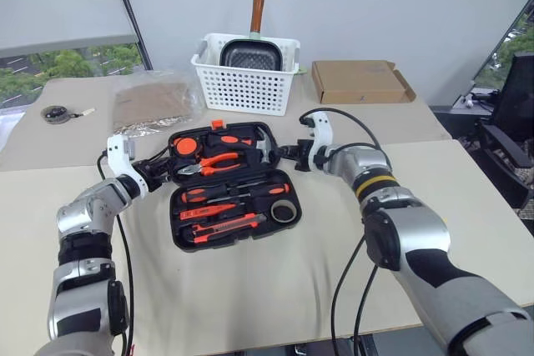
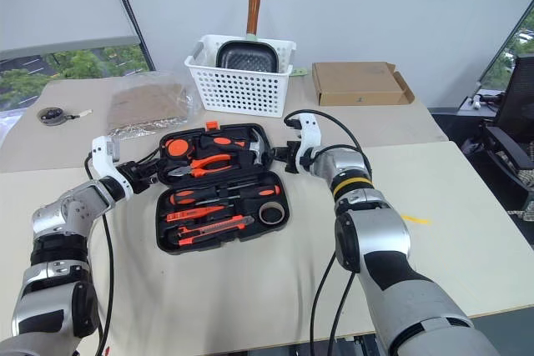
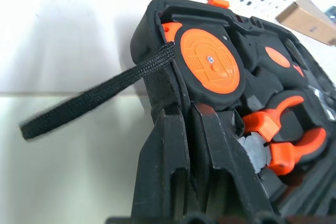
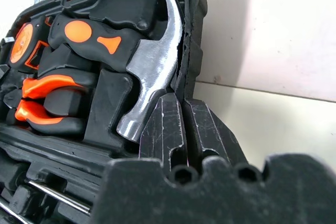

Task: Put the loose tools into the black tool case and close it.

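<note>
Lid edges | I pinch black tool case (image 1: 229,185) centre-frame, long axis left-right: left gripper (image 1: 160,171) left rim, right gripper (image 1: 288,154) right rim, apparently.

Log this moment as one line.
tool case: open, tools inside | left gripper: shut on lid edge | right gripper: shut on lid edge

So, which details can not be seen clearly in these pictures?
- Black moulded-plastic tool case: whether the shut jaws pinch its rim, head views, too small.
- Dark square pan: lower part hidden by white perforated basket.
- Small round object at far left: too small to identify.
</note>
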